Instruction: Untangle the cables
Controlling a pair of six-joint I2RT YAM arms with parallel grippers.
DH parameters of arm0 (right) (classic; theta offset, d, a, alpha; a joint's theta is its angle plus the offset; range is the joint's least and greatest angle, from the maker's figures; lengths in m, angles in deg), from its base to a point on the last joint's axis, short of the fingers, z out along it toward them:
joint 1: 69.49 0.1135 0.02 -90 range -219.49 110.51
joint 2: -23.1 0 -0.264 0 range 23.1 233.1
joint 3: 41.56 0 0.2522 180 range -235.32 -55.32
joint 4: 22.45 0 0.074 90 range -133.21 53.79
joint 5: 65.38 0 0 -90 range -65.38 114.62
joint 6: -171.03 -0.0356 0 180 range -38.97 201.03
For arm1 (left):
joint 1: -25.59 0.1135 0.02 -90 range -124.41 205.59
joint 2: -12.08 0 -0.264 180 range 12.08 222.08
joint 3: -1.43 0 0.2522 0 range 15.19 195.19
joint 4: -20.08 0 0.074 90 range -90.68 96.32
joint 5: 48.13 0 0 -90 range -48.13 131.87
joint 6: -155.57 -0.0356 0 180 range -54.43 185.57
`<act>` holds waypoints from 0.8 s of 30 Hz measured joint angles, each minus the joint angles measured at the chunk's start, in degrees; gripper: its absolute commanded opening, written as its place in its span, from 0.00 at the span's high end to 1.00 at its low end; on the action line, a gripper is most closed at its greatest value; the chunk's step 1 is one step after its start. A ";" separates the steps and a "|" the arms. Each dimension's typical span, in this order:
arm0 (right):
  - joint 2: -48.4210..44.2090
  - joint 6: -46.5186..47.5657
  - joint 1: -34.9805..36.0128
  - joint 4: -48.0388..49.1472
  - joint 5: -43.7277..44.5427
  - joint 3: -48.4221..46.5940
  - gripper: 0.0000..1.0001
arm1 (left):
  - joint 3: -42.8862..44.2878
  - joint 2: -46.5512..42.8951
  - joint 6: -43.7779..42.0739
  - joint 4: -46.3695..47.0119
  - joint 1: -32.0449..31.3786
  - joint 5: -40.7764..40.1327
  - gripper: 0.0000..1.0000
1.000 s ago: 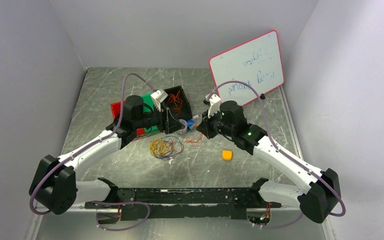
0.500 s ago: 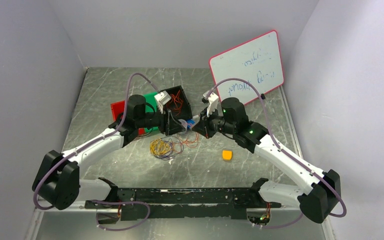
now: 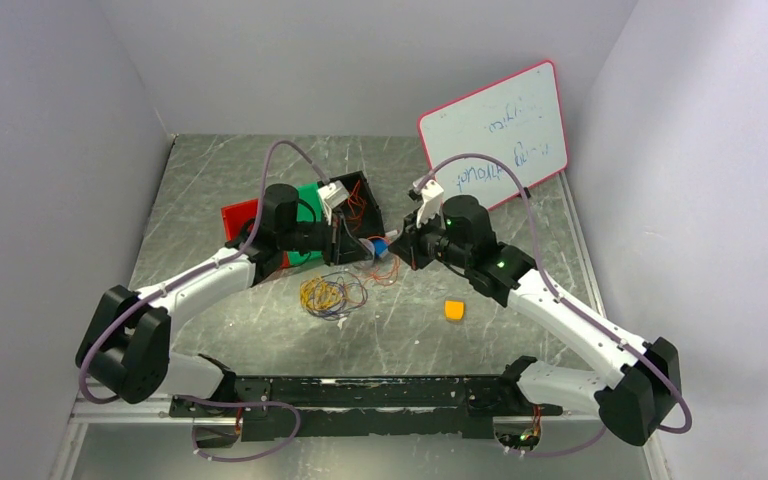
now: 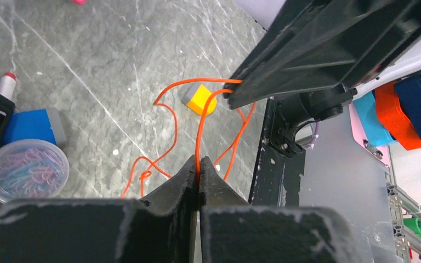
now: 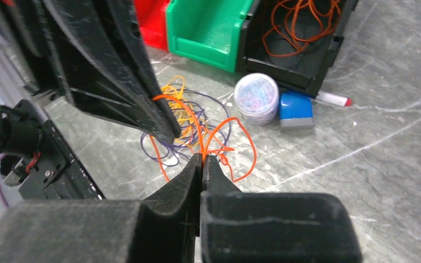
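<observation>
A thin orange cable (image 4: 197,137) hangs slack between both grippers above the table. My left gripper (image 4: 199,160) is shut on one strand of it, and my right gripper (image 5: 203,157) is shut on another strand (image 5: 199,137). In the top view the two grippers (image 3: 360,243) (image 3: 400,247) meet tip to tip in front of the bins. The rest of the orange cable (image 3: 388,270) trails in loops to the table. A tangle of yellow and purple cables (image 3: 328,296) lies just in front, and the orange cable runs over its edge (image 5: 183,118).
A black bin (image 3: 355,205) holding more orange wire, a green bin (image 5: 208,49) and a red bin (image 3: 235,215) stand behind the left gripper. A clear tub of paper clips (image 5: 256,98), a blue eraser (image 5: 296,109), a marker (image 5: 334,99), a yellow block (image 3: 454,310) and a leaning whiteboard (image 3: 500,130) surround them.
My left gripper has reached further right and shut on the orange cable. The right gripper has lifted a little, still holding its strand.
</observation>
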 measured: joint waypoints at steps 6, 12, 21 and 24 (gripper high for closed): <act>1.07 -2.01 -0.02 1.31 4.92 2.08 0.72 | 2.91 0.35 -1.49 -2.32 -0.02 0.00 0.93; 1.33 -3.65 -0.04 3.15 5.53 3.93 0.70 | 3.76 0.85 -3.26 -4.81 -0.02 -0.02 0.93; 1.66 -4.02 -0.07 3.78 6.16 4.07 0.56 | 5.09 0.90 -3.78 -7.39 -0.02 -0.94 0.93; 1.53 -4.00 -0.07 5.40 6.60 5.09 0.50 | 8.76 0.90 -3.61 -9.66 -0.09 -1.79 0.93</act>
